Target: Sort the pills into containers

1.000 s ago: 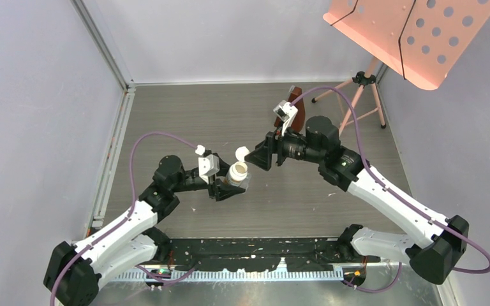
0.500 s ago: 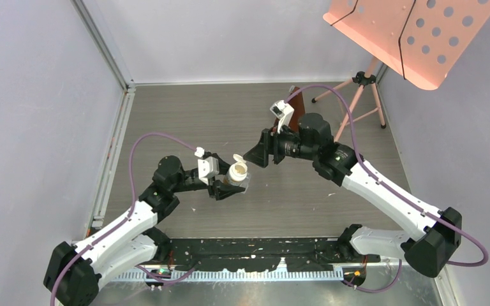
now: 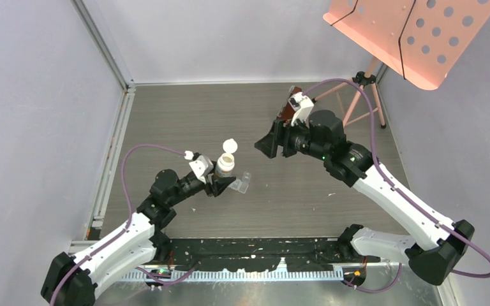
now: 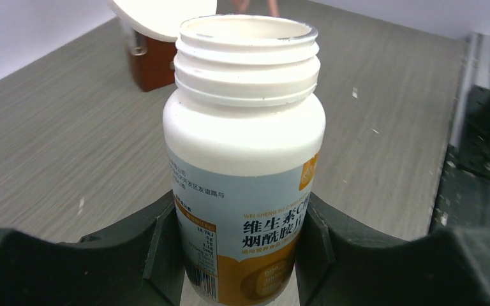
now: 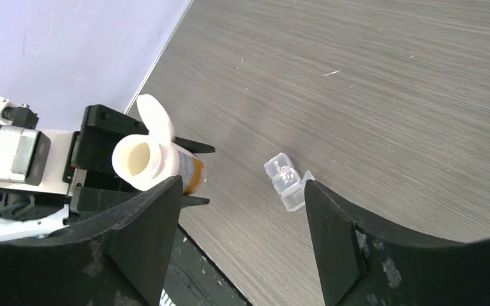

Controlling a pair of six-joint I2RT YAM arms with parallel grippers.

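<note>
Your left tool (image 4: 240, 237) clamps the bottle (image 4: 245, 127) (cap (image 3: 230, 145) flipped open), your right tool (image 5: 242, 191) gapes empty; the box (image 5: 287, 185) beside them looks unfilled, sorting all ahead

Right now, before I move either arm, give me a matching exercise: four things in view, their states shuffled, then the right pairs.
1. pill bottle
2. clear strip box
3. right claw
4. left claw

A. open, holding nothing
B. lying on the table
C. gripping the pill bottle
D. cap flipped open

Pairs: 1-D, 2-B, 3-A, 4-C
</note>
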